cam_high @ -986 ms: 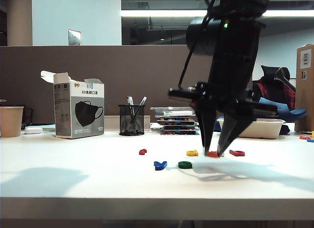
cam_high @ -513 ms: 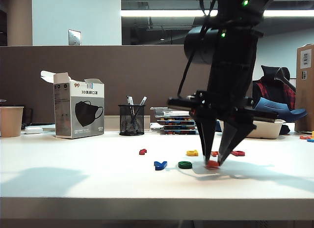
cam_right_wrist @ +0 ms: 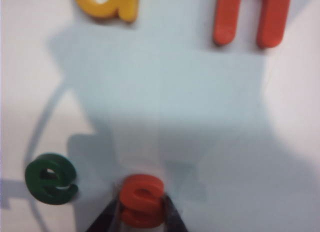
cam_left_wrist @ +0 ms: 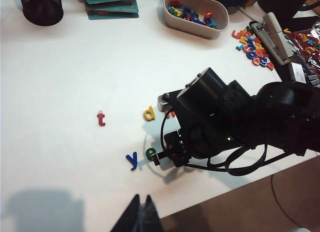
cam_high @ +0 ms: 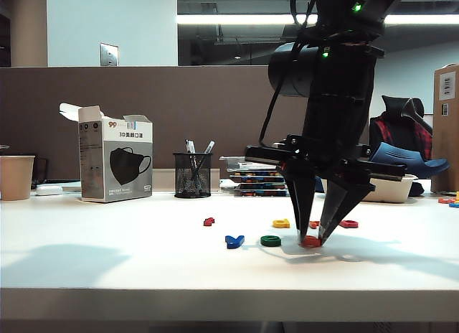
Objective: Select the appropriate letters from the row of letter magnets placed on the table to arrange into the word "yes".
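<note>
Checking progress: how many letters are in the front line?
3: blue y leftmost, green e next, red s rightmost in the right tool; left tool hovers apart.

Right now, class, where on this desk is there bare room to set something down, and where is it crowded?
Free: the wide white stretch of table in front of the mask box and pen cup, left of the blue y. Crowded: around the green e, where the right gripper jaws pinch the orange-red s.

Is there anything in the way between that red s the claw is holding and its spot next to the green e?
Nothing visible. The right gripper is shut on the red s, low at the table, with only bare tabletop between it and the green e. The left gripper hangs well clear.
</note>
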You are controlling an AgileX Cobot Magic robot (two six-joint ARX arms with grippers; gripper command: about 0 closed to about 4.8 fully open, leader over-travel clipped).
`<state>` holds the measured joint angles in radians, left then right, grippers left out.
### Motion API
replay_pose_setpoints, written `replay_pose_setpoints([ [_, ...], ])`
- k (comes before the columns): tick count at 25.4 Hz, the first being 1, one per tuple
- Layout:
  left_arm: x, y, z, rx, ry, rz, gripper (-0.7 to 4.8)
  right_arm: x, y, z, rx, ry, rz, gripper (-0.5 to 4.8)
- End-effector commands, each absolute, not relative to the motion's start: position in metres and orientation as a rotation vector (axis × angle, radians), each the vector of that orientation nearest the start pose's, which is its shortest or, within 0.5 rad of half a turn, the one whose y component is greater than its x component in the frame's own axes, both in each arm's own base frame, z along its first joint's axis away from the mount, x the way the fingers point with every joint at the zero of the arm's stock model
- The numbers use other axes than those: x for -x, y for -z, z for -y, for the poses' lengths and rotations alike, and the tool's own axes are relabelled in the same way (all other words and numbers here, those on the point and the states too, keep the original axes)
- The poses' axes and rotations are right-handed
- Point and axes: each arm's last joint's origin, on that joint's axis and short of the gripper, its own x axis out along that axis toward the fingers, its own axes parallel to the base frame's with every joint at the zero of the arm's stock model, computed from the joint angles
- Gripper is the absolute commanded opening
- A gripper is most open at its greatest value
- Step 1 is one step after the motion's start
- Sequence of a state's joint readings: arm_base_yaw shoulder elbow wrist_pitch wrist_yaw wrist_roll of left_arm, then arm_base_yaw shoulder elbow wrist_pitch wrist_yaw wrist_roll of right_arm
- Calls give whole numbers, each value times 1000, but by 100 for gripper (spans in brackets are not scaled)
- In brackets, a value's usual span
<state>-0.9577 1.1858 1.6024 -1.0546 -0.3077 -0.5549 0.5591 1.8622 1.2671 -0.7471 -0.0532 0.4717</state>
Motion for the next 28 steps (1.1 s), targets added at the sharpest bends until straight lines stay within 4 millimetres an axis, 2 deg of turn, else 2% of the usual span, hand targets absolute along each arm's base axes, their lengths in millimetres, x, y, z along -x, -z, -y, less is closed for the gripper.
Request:
replay_pose_setpoints([
  [1, -121, -447, 156, 148, 459, -659, -5, -300, -177, -190, -57, -197, -1386, 109],
  [3, -121, -447, 156, 148, 459, -659, -5, -300, -177, -190, -57, -197, -1386, 127],
  [8, -120, -447, 156, 147, 459, -659, -5, -300, -177, -190, -57, -197, -1386, 134],
  [10, -121, -447, 156, 148, 460, -659, -5, -300, -177, -190, -57, -198, -1386, 160],
  [26, -120, -447, 156, 147, 459, -660, -5, -299, -177, -189, -51, -196, -1393, 163],
  [28, -120, -447, 156, 147, 459, -660, -5, -299, -177, -189, -51, -197, -1392, 182],
])
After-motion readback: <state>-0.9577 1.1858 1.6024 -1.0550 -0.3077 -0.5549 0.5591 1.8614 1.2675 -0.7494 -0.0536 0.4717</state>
